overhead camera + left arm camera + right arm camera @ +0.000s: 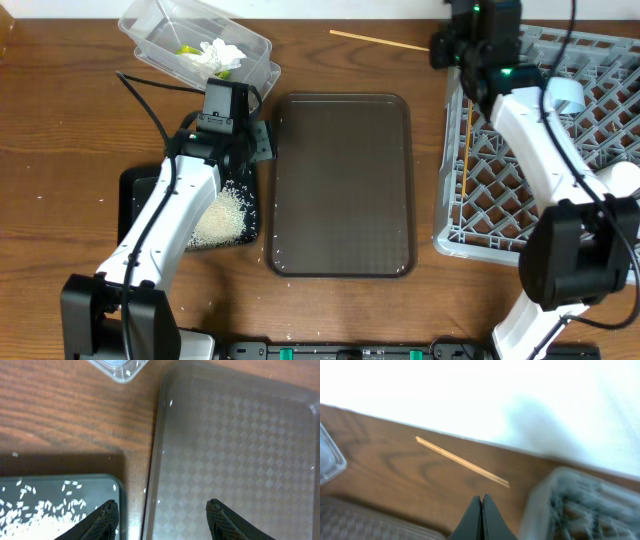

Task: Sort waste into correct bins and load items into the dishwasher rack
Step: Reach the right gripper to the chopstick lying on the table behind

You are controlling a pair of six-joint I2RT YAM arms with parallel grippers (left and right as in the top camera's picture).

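Your left gripper is part open with nothing between its fingers. It hangs over the strip of wood where the black tray sits just beside the brown serving tray. Your right gripper has its fingers pressed together, tip against tip, holding nothing. It is above the far side of the table, near the rack's far left corner.

The table is dark brown wood with strong grain. In the right wrist view, everything past its far edge is washed out to plain white. A few stray white grains dot the wood near the serving tray's front edge.

The rice is a loose white heap in the right part of the black tray, partly under your left arm. The clear tub sits askew at the far left of the table. The crumpled white tissue lies inside it, with the yellow-green wrapper against the tissue.

One chopstick lies flat on bare wood between the tub and the rack, slanted and touching neither. The grey rack is on the right, and a thin pale stick lies inside it along its left wall. Your right arm covers much of the rack's contents.
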